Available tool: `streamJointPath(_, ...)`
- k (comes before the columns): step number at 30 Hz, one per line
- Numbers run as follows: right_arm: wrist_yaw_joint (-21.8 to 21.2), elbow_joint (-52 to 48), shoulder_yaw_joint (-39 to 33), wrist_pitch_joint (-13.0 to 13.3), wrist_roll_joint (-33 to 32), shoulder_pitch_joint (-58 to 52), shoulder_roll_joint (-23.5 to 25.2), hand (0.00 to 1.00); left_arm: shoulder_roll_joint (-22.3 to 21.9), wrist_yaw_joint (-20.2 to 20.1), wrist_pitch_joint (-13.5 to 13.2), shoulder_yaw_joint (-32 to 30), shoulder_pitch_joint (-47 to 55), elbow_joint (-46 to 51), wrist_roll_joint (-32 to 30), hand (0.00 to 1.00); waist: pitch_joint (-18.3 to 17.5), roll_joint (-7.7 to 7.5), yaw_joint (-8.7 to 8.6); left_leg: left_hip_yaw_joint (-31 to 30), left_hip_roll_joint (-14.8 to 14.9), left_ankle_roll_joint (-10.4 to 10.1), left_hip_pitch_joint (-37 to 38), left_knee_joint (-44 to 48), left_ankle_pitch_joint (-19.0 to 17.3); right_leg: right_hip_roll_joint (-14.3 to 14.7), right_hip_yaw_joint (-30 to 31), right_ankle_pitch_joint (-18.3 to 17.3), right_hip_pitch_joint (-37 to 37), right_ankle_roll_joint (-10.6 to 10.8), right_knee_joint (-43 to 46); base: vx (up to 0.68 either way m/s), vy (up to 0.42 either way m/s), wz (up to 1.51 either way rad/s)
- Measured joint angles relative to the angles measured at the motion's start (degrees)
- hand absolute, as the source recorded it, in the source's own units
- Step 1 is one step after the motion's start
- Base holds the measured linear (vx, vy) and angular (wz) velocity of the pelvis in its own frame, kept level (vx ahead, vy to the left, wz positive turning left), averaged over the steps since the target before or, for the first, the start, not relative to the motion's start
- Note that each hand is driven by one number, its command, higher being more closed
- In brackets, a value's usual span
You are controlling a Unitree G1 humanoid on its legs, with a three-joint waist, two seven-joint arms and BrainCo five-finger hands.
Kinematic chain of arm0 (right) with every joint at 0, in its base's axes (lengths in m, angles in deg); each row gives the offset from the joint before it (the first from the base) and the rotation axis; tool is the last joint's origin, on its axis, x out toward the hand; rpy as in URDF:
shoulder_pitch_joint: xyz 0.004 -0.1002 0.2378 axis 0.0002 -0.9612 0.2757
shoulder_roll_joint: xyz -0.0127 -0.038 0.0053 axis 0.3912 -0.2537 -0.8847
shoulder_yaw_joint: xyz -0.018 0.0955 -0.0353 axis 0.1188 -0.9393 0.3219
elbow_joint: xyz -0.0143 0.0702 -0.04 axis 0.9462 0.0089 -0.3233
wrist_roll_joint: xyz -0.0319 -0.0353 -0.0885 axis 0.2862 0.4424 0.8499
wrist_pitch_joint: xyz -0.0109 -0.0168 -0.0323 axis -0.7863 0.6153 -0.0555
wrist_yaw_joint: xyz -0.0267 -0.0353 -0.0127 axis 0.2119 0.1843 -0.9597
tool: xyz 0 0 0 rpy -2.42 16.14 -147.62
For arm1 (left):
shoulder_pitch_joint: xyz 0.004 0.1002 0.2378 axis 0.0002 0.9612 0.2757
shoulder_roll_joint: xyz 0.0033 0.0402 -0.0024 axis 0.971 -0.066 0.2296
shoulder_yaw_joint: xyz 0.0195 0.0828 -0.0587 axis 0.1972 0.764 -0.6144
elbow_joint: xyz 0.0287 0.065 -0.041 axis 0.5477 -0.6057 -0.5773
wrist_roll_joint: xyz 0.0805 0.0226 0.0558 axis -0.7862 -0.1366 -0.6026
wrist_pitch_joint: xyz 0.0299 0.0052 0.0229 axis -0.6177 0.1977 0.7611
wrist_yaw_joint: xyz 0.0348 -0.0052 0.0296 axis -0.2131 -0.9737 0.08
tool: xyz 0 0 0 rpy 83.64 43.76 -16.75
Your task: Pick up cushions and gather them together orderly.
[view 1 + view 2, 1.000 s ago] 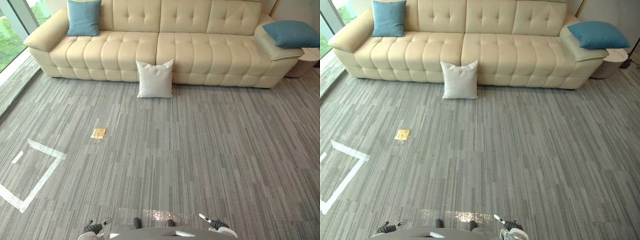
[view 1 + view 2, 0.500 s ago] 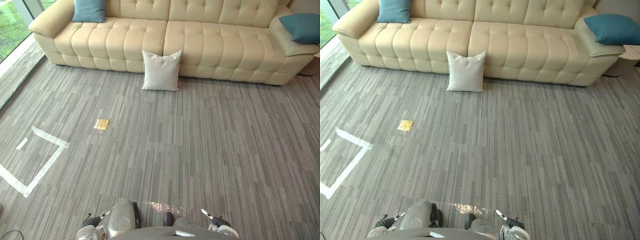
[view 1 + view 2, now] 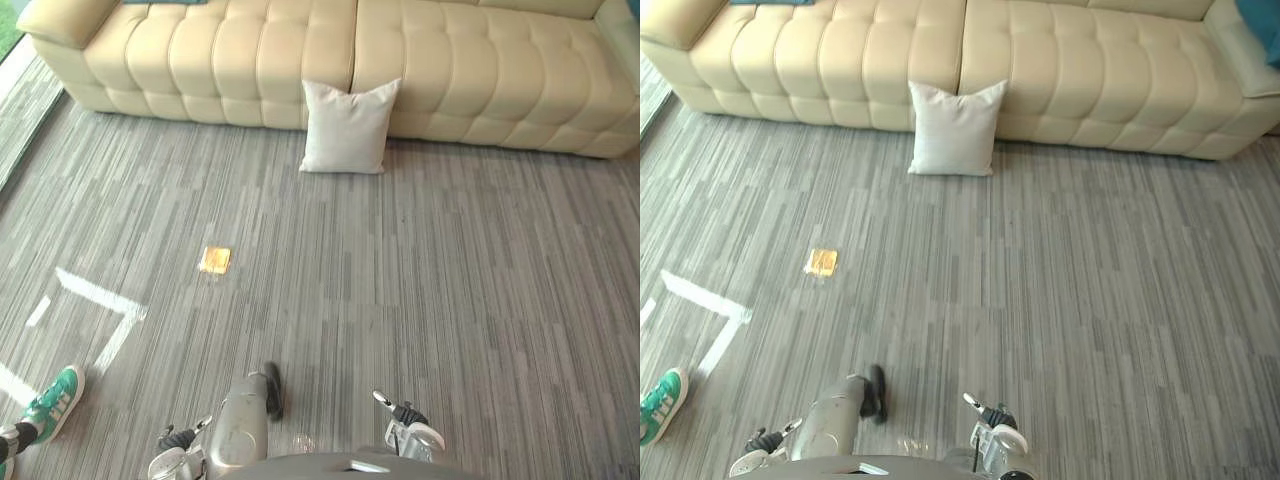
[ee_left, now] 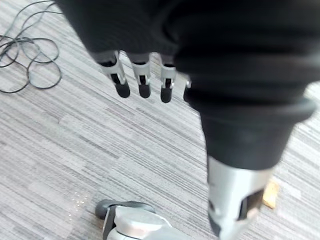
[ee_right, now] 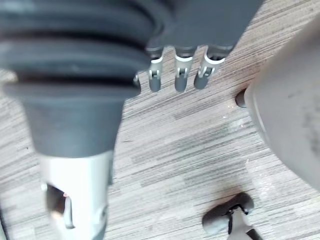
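Head views: the white cushion stands on the carpet against the sofa; left wrist view: left hand straight-fingered and empty above carpet; right wrist view: right hand likewise, both well apart from the cushion.

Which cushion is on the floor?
The white cushion, standing on the carpet against the sofa front; the teal cushion at the right end lies up on the sofa.
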Motion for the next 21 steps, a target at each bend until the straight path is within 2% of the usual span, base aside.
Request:
streamJointPath(1,0.0,-0.1,0.6,0.2,0.1,0.0,-0.2,0.0,0.5,0.0,0.3,1.0,0.1,-0.1,0.0,0.0,0.2,0.08,-0.28,0.5,0.0,0.0,3.6,-1.6,-1.3,0.0,-0.1,2.2,-4.3,0.8,10.7,0.34,0.099,-0.39)
streamJointPath(2,0.0,-0.2,0.9,0.3,0.1,0.0,-0.5,0.0,0.5,0.1,0.3,1.0,0.2,-0.1,0.1,0.0,0.4,0.14,-0.48,0.8,0.1,0.0,6.0,-2.3,-2.0,-0.1,-1.2,1.9,-6.1,0.3,16.0,0.32,0.049,-0.35)
streamJointPath(3,0.0,-0.3,1.3,0.5,0.6,0.1,-0.9,0.0,0.6,0.1,0.3,1.0,0.7,-0.1,0.8,0.0,0.8,0.81,-1.01,1.3,0.1,-0.2,10.7,-4.1,-3.2,-0.3,-4.3,0.4,-8.8,-2.5,23.0,0.3,-0.002,-0.36)
streamJointPath(4,0.0,-0.9,2.5,0.5,1.0,0.1,-1.3,0.0,0.5,0.2,0.3,1.0,0.8,0.0,1.2,0.0,0.8,0.81,-1.18,1.9,0.2,-0.7,15.4,-6.7,-4.1,-0.2,-7.5,-1.6,-11.7,-5.8,26.9,0.31,-0.021,-0.36)
streamJointPath(6,0.0,-3.0,3.1,0.6,1.0,-0.5,-1.2,0.0,0.6,0.3,0.2,1.0,0.9,0.0,1.7,0.0,1.0,1.1,-1.83,2.1,1.2,-2.1,19.9,-9.5,-5.1,0.9,-12.7,-4.3,-16.7,-7.1,26.7,0.28,-0.075,-0.19)
streamJointPath(8,0.0,-4.4,3.1,0.9,1.0,-0.6,-1.2,0.0,0.7,0.3,0.2,0.9,0.7,0.0,2.3,0.0,1.0,1.17,-2.48,1.8,2.3,-3.5,22.8,-11.5,-5.9,2.2,-16.1,-6.0,-21.8,-7.3,20.1,0.3,-0.125,0.03)
streamJointPath(9,0.0,-4.6,2.7,1.0,1.0,-0.9,-1.4,0.0,0.5,0.3,0.2,1.0,0.1,0.0,2.3,0.0,1.2,1.5,-2.53,1.7,2.9,-4.6,25.2,-12.8,-6.5,3.2,-17.5,-5.8,-24.3,-7.6,12.4,0.53,-0.226,0.11)
streamJointPath(11,0.0,-4.6,1.7,1.1,0.7,-0.7,-2.3,0.0,0.0,0.3,0.3,1.0,-1.0,-0.1,2.2,0.0,1.8,2.39,-2.96,1.6,3.8,-6.1,28.5,-15.5,-6.8,5.6,-18.3,-1.3,-25.5,-9.0,-4.6,0.54,-0.232,0.21)
streamJointPath(12,0.0,-4.6,1.7,1.1,0.7,-1.1,-2.3,0.0,-0.3,0.2,0.2,1.0,-2.0,-0.2,2.1,0.0,2.0,2.43,-3.32,0.8,3.5,-7.4,31.1,-18.0,-7.0,6.8,-18.1,3.5,-24.9,-8.2,-16.5,0.32,-0.144,0.35)
streamJointPath(13,-0.1,-4.6,1.4,1.1,0.4,-1.1,-2.4,0.0,-0.6,0.1,0.2,1.1,-2.3,-0.6,2.1,0.0,2.3,2.56,-3.81,-0.3,3.2,-7.7,32.8,-19.1,-7.1,7.2,-17.5,9.1,-24.0,-9.0,-18.9,0.61,-0.215,0.53)
streamJointPath(14,-0.1,-4.7,0.6,1.1,0.6,-0.3,-3.1,0.0,-2.2,-0.1,0.2,1.0,-4.2,-1.9,1.9,0.0,2.9,4.07,-4.38,-2.9,4.0,-7.5,35.7,-20.9,-6.0,8.2,-17.0,13.8,-22.2,-13.2,-17.9,0.71,-0.26,0.39)
streamJointPath(15,-0.1,-5.1,0.4,1.1,0.9,0.8,-3.3,0.0,-4.7,-0.6,0.0,1.5,-5.5,-2.1,1.1,0.0,3.5,5.38,-4.26,-5.0,4.0,-7.3,36.0,-21.4,-3.1,8.1,-16.8,9.6,-23.4,-13.3,-13.0,0.69,-0.256,0.25)
streamJointPath(16,-0.1,-5.6,0.3,1.1,0.9,1.0,-3.0,0.0,-4.8,-0.6,-0.3,1.6,-5.6,-1.7,0.6,0.0,3.6,5.6,-4.33,-6.0,4.0,-7.5,36.4,-21.3,-1.7,7.8,-16.7,7.8,-24.0,-13.6,-10.1,0.5,-0.237,0.07)
streamJointPath(18,-0.2,-6.9,0.5,1.1,1.2,0.5,-2.7,0.0,-5.8,-1.3,-0.4,1.9,-5.8,-1.8,-0.3,0.0,3.2,6.27,-5.23,-10.4,5.3,-8.4,37.7,-17.8,1.4,7.0,-17.8,-0.2,-23.6,-14.7,-1.8,0.52,-0.226,0.21)
streamJointPath(19,-0.2,-7.4,0.3,1.1,1.2,0.1,-2.8,0.0,-6.0,-1.4,-0.3,2.1,-5.8,-1.8,-0.3,0.0,2.9,6.97,-5.39,-11.9,6.2,-8.5,37.2,-15.7,1.6,7.2,-19.0,-1.7,-22.8,-14.8,-1.3,0.53,-0.184,0.43)
streamJointPath(20,-0.2,-8.6,0.3,0.9,1.2,-0.6,-2.7,0.0,-6.4,-1.5,-0.3,2.1,-5.9,-1.6,-0.7,0.0,2.6,7.63,-5.94,-14.9,7.9,-9.7,34.6,-9.6,2.5,7.5,-20.8,-3.7,-20.9,-15.0,-1.2,0.5,-0.152,0.57)
streamJointPath(21,-0.2,-9.0,0.4,0.8,1.2,-1.2,-2.6,0.0,-6.5,-1.6,-0.2,1.8,-6.2,-0.7,-0.7,0.0,2.8,7.96,-6.3,-17.8,9.1,-12.2,30.5,-0.3,5.7,8.0,-22.7,-5.3,-18.0,-15.1,-2.4,0.48,-0.148,0.62)
